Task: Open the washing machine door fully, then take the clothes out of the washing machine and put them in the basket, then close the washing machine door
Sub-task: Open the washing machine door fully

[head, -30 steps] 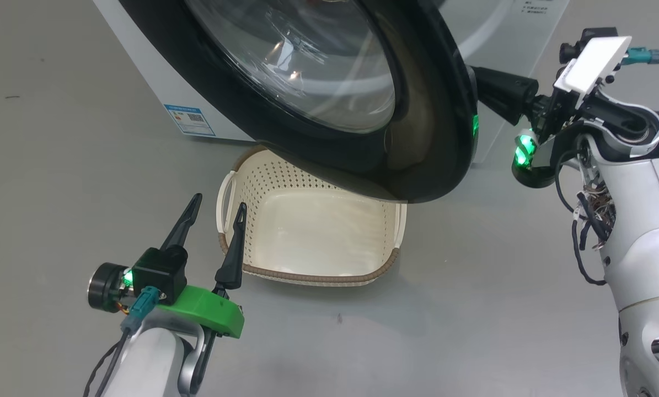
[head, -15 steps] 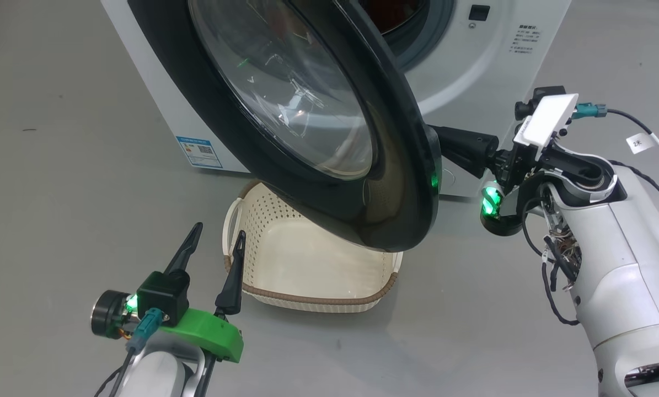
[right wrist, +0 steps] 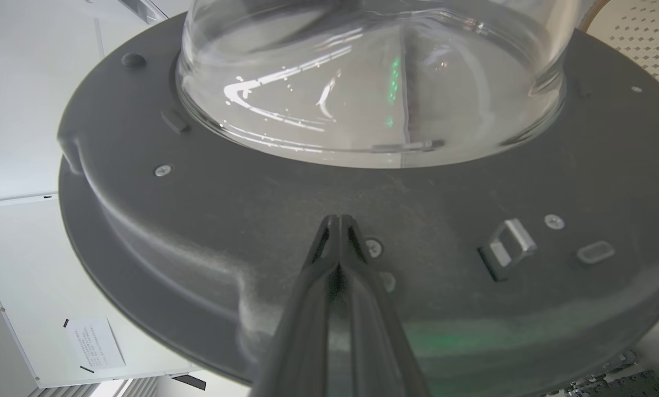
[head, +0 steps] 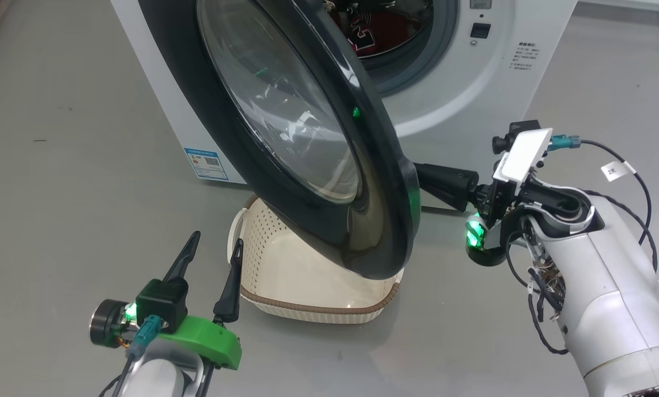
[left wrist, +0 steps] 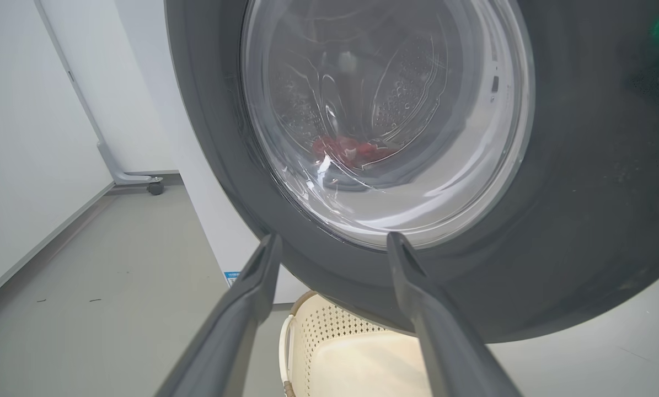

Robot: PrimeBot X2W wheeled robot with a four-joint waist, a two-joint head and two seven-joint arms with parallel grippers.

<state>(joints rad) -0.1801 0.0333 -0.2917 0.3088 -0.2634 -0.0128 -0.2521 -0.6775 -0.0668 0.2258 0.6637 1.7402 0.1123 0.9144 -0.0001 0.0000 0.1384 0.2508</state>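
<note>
**Door part-open: the first step, opening it fully, was not yet done.**

The left gripper [head: 218, 238] stood spread and empty, with the basket [head: 307, 275] just beside its right finger. The basket was cream perforated plastic with a brown woven-look rim, and nothing lay in the part that showed. Ahead of and above that gripper, the door [head: 285, 138], a glossy black rim round a bulging clear glass bowl, overhung the basket. Past it, red clothes [head: 384, 27] lay in the white washer [head: 472, 82]. The right gripper [right wrist: 337, 220], pressed together and pinching nothing, had its tips at the door's matte inner face below the bowl, whether touching or just short I cannot tell. The next move probably calls for pushing the door wider, away from that gripper, before any reach into the drum.
</note>
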